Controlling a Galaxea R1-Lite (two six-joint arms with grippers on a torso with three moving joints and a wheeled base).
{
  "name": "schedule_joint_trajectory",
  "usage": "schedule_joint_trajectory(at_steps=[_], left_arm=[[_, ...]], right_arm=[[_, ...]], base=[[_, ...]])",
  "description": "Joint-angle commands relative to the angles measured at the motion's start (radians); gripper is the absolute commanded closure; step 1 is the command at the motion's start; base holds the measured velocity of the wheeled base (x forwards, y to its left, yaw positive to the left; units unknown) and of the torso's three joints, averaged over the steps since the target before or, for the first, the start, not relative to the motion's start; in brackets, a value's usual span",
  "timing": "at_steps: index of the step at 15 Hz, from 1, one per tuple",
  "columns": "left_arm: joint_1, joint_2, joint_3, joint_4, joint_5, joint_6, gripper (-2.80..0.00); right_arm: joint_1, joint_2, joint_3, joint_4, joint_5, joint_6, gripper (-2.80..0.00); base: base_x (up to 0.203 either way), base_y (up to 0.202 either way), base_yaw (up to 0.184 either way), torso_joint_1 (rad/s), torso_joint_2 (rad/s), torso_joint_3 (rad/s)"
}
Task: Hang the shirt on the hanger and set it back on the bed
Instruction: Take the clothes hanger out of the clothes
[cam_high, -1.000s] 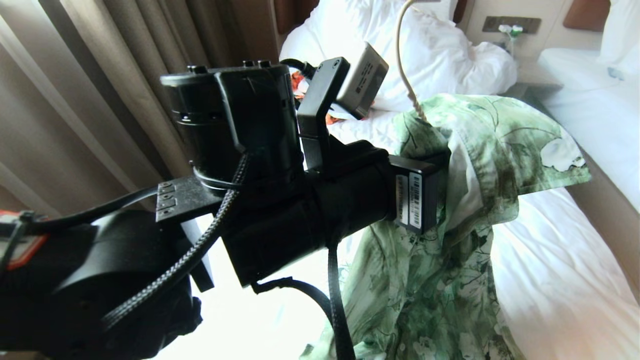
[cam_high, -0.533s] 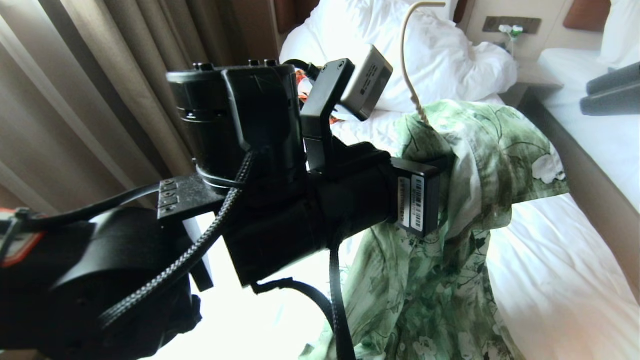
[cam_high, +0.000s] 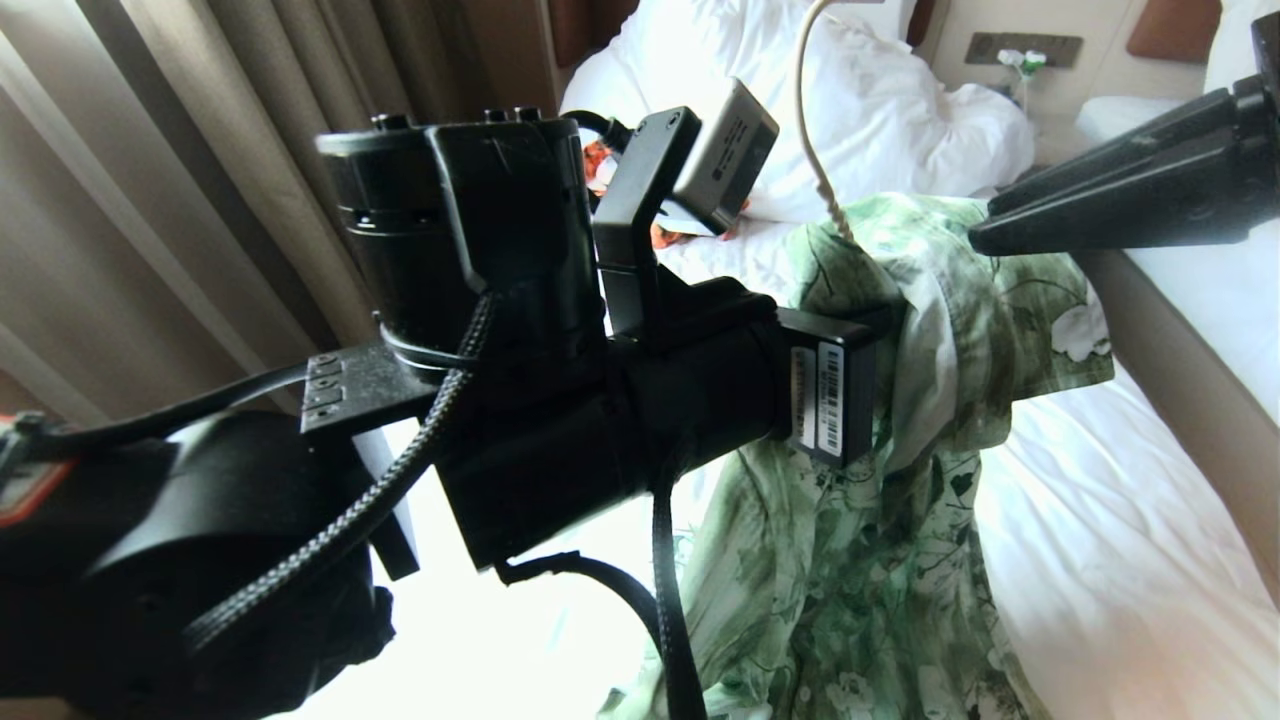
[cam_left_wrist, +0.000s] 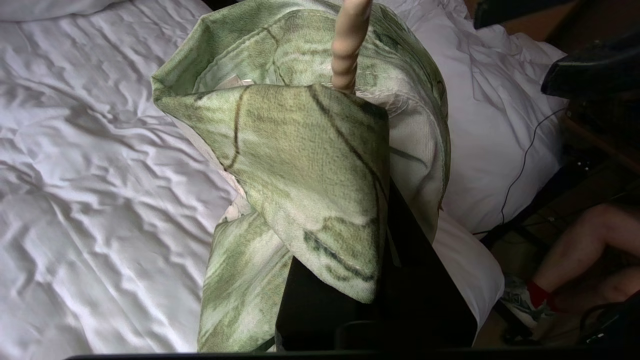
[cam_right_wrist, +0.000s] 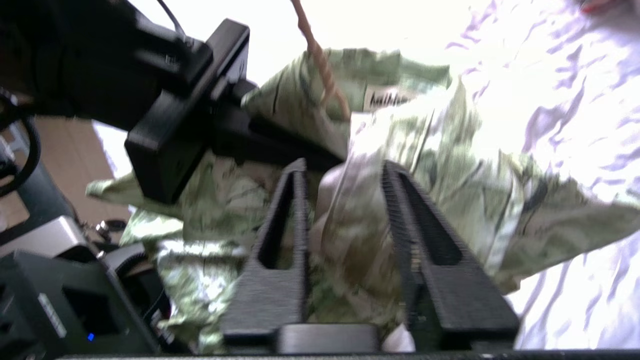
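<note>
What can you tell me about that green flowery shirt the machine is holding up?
The shirt is thin, mottled light-green fabric with white flowers and dark leaf outlines. It hangs crumpled above the bed, its collar bunched around the neck of the hanger and its lower part trailing down. The left gripper is shut at the collar. The right gripper is empty in front of the shirt, not fully closed.

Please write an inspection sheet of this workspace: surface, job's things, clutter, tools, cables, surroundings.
Surface: bed, wrinkled white sheet.
Job's things: shirt draped on hanger, lifted above bed.
Clutter: orange patterned garment near the pillows.
Tools: left tool shut on shirt at the collar; right tool empty near the shirt, jaws apart.
Cables: thin cord beside bed.
Surroundings: curtains, second bed, a person's leg.
</note>
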Motion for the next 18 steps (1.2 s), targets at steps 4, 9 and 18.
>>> schedule_joint_trajectory(at_steps=[4, 9, 18], left_arm=[[0.0, -0.016, 0.003, -0.003, 0.0, -0.001, 0.0], [0.0, -0.029, 0.007, -0.002, 0.0, -0.001, 0.0], [0.003, -0.042, 0.017, -0.003, -0.003, -0.004, 0.0]], right_arm=[[0.053, 0.062, 0.0, -0.07, -0.011, -0.016, -2.8], [0.063, 0.148, 0.004, -0.242, -0.039, -0.017, -2.8], [0.081, 0.177, 0.007, -0.336, -0.041, -0.004, 0.0]], base=[[0.0, 0.0, 0.0, 0.0, 0.0, 0.0], [0.0, 0.0, 0.0, 0.0, 0.0, 0.0], [0.0, 0.0, 0.0, 0.0, 0.0, 0.0]])
